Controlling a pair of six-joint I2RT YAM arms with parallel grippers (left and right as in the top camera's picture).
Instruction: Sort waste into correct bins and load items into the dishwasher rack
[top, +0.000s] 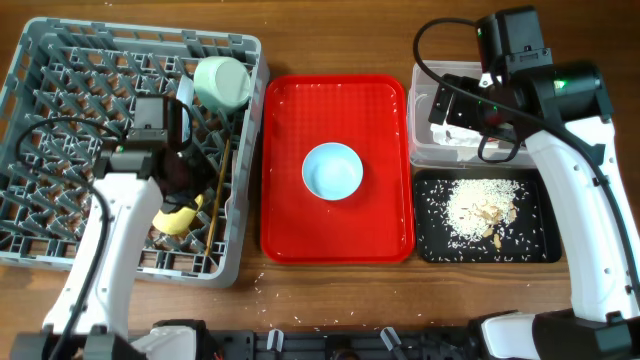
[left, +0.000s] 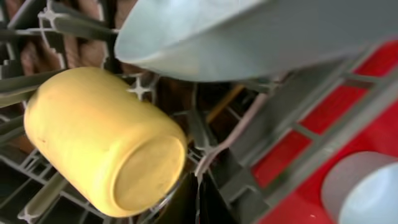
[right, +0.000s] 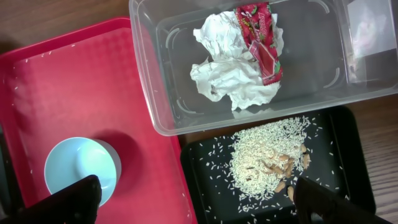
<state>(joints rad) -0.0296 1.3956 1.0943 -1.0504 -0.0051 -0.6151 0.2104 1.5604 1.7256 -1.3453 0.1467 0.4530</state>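
yellow cup (left: 106, 143) lies on its side among the pegs of the rack (top: 60, 90), wedged so it can't roll; left gripper (left: 194, 204) sits just beside it, fingers pressed together, holding nothing that shows; right gripper (right: 196, 205) hangs above the tub (right: 155, 93) and black tray (right: 351, 162), fingers spread wide, empty; tissue (right: 230, 74) and wrapper (right: 261, 43) share the tub, rice (right: 267, 155) gets the black tray, dry kept from food; one bowl (top: 332, 171) waits on the red tray (top: 290, 220), likely next for the rack

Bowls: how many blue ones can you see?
2. One bowl sits on the red tray; the other bowl lies in the grey rack. The left arm over the rack may hide more.
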